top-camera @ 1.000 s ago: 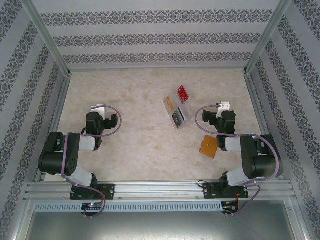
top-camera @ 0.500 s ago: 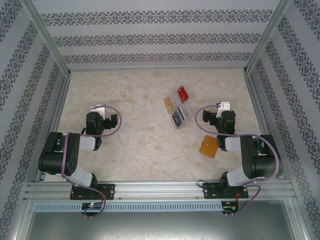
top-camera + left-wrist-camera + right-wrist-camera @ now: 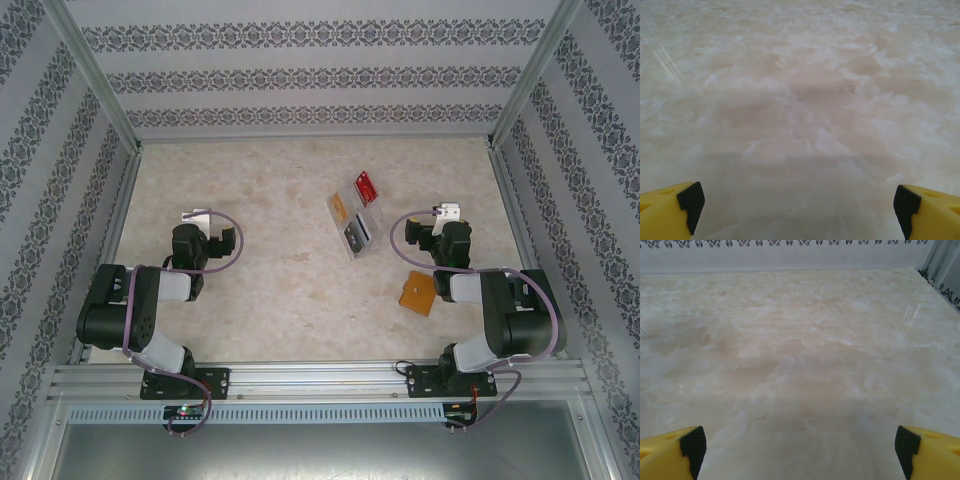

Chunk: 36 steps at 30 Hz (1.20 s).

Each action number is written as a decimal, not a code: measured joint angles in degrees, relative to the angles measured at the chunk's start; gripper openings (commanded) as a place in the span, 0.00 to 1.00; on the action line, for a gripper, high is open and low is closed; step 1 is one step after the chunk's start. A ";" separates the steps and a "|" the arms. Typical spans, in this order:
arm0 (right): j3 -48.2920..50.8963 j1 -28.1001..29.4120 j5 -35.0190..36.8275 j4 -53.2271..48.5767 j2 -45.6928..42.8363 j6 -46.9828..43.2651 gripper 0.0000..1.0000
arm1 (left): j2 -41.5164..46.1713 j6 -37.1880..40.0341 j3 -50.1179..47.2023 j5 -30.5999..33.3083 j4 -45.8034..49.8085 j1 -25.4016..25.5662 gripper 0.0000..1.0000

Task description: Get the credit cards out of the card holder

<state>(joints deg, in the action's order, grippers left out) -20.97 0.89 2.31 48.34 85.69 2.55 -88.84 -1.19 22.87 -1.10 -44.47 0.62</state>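
Observation:
The card holder (image 3: pixel 416 294), a flat orange-tan wallet, lies shut on the table just left of the right arm's forearm. Whether it holds any cards is hidden. A dark credit card (image 3: pixel 353 238) with a pale stripe lies in the clear tray (image 3: pixel 372 214), beside an orange-tan card (image 3: pixel 340 208). My left gripper (image 3: pixel 197 216) (image 3: pixel 800 205) stands open over bare table at the left, its yellow fingers (image 3: pixel 690 200) wide apart. My right gripper (image 3: pixel 447 211) (image 3: pixel 800 445) is open too, behind the card holder and right of the tray, with nothing between its fingers (image 3: pixel 905 442).
A red card (image 3: pixel 366 187) lies in the tray at its far end. Patterned walls and metal posts (image 3: pixel 515 100) close the table on three sides. The back wall (image 3: pixel 790 255) stands ahead of the right gripper.

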 measured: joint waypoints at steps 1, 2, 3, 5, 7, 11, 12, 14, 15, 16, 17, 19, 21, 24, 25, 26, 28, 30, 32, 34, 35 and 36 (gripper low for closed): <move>0.00 0.00 0.00 0.00 0.00 0.00 0.98 | 0.00 0.02 0.00 0.00 0.00 0.00 0.99; 0.00 0.00 0.00 0.00 0.00 0.00 0.98 | 0.00 0.00 0.00 0.00 -0.02 0.00 0.99; 0.00 0.00 0.00 0.00 0.00 0.00 0.98 | 0.00 0.00 0.00 0.02 -0.11 0.00 0.99; 0.00 0.00 0.11 0.04 -0.02 0.00 0.98 | 0.04 -0.04 0.00 0.37 -0.17 0.00 0.99; -0.04 0.00 0.90 -0.24 -0.22 0.02 0.98 | 0.50 -0.11 0.00 1.44 0.07 0.00 1.00; -2.47 0.00 3.74 -7.30 -4.50 0.28 0.98 | 5.81 -0.35 0.72 3.13 5.09 0.00 0.99; -3.52 0.02 4.59 -9.35 -5.92 0.50 0.98 | 7.48 -0.46 1.44 3.50 6.84 0.00 0.99; -5.97 0.02 6.34 -13.51 -8.83 1.44 0.98 | 10.93 -0.92 4.00 4.37 11.21 0.00 0.99; -7.30 0.02 7.23 -15.85 -10.45 2.27 0.98 | 12.52 -1.46 5.55 4.63 13.55 0.00 0.99; -8.26 0.00 7.76 -17.62 -11.65 3.06 0.98 | 13.79 -2.14 6.91 4.83 15.58 0.00 0.99; -9.27 0.00 8.17 -19.87 -13.05 3.89 0.98 | 15.17 -3.06 8.63 5.03 18.27 0.00 0.99; -11.39 0.02 8.92 -26.25 -15.91 6.54 0.98 | 17.46 -5.18 11.76 5.20 23.32 0.00 0.99; -14.40 0.00 9.25 -34.29 -18.38 9.62 0.98 | 19.61 -7.76 14.51 4.81 28.89 0.00 0.99; -19.78 0.00 7.87 -46.23 -20.68 14.19 0.98 | 22.25 -11.63 17.88 3.34 36.87 0.00 0.99; -21.22 0.00 6.47 -49.59 -21.33 15.67 0.98 | 22.91 -13.14 18.99 2.82 39.69 0.00 0.99; -22.12 0.00 4.74 -52.15 -21.84 16.92 0.98 | 23.34 -14.49 20.00 2.45 42.29 0.00 0.99; -23.12 0.00 0.20 -57.07 -22.75 19.45 0.97 | 23.85 -16.90 21.46 1.49 46.71 0.00 0.99; -23.17 0.13 -4.24 -61.31 -23.04 22.10 0.95 | 24.06 -18.69 22.12 0.52 49.94 0.00 0.99; -23.02 0.61 -8.48 -64.87 -23.02 24.92 0.91 | 24.24 -19.89 22.14 -0.59 52.68 0.00 0.99; -22.58 1.90 -12.11 -66.69 -23.02 27.71 0.88 | 24.44 -20.61 22.14 -1.73 54.42 0.00 0.99; -22.25 3.02 -13.97 -67.14 -22.84 29.16 0.87 | 24.52 -20.90 22.12 -2.19 54.86 0.00 0.99; -21.92 4.04 -15.43 -67.23 -22.53 30.29 0.86 | 24.63 -21.09 22.12 -2.64 55.19 0.00 0.99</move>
<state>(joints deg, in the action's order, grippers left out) -42.89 4.93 -13.13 -18.90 63.16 32.84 -64.20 -22.28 44.99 -3.75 10.72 0.62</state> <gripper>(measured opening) 0.878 0.994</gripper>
